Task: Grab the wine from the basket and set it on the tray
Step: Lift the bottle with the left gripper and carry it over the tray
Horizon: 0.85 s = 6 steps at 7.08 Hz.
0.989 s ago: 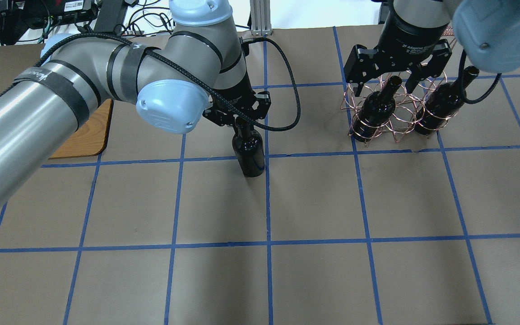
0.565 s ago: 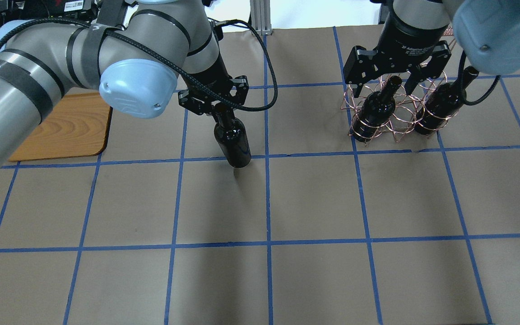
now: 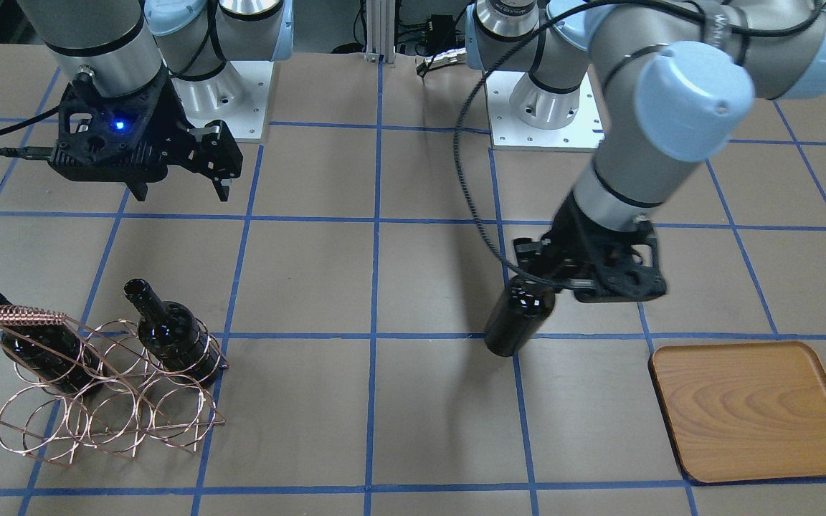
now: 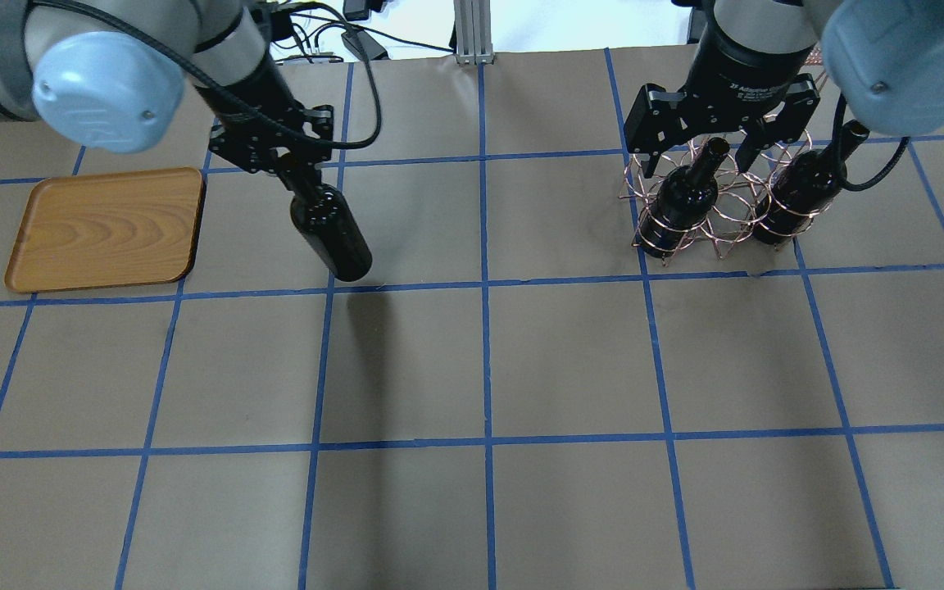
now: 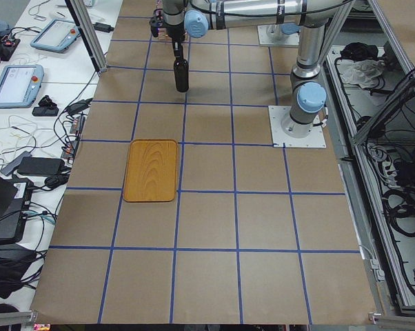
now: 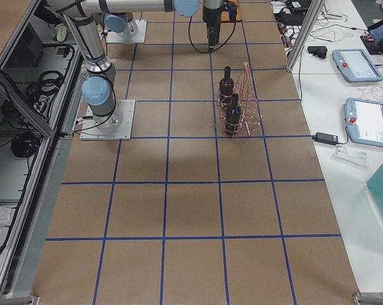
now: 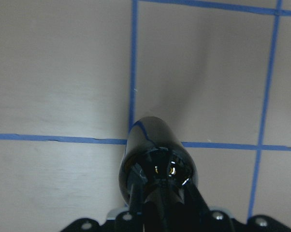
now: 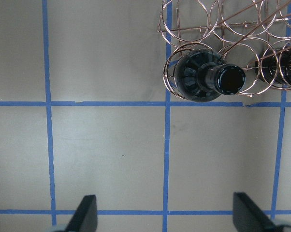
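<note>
Left gripper (image 4: 292,174) now further toward the tray (image 4: 103,229) than a second ago, jaws clamped on the wine (image 4: 333,238) neck, bottle hanging tilted over the table (image 4: 570,360) near the tray, right gripper (image 4: 697,156) jaws wide above the basket (image 3: 19,312)

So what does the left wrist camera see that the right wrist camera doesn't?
Only the left wrist view shows the wine bottle, seen from above and hanging neck-up from the left arm's jaws. Only the right wrist view shows the basket, with a second bottle standing in it and a third bottle cut off at the picture's edge. It also shows the right arm's jaws, wide open and empty. Both show the brown table and its blue tape lines.
</note>
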Tool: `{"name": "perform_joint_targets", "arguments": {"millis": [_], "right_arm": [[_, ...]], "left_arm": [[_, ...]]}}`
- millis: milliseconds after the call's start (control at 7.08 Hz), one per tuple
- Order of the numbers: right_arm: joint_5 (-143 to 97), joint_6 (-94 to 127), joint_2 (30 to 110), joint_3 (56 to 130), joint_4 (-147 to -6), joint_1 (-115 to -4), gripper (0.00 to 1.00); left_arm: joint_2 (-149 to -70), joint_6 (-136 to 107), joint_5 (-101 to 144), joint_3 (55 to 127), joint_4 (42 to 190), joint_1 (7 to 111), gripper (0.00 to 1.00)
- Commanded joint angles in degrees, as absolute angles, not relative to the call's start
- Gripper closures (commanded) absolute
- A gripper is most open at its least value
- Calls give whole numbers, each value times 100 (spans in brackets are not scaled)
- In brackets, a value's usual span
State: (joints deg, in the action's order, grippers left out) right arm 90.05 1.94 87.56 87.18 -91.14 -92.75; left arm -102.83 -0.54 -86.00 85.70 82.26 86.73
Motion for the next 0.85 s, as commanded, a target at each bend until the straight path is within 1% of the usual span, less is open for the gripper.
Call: {"name": "perform_joint_targets", "arguments": {"millis": [0, 141, 282, 565, 706], "right_arm": [[8991, 193, 8754, 8719, -9114, -9272, 0], [9009, 193, 8754, 8719, -9114, -9272, 0], [8991, 193, 8754, 8719, -9123, -9272, 0], [9009, 193, 8754, 8719, -9114, -9264, 0], [8974, 193, 8763, 8719, -9140, -9264, 0]], "left_arm": [[-10466, 1271, -8859, 7933, 8769, 7387, 91], [-10590, 1805, -8990, 7545, 8815, 7339, 89], [-10730, 1993, -9191, 7402, 8728, 7304, 89], [-11063, 2535, -9062, 7383, 8062, 6605, 89], [-11222, 2644, -8905, 7365, 7973, 6488, 89]]}}
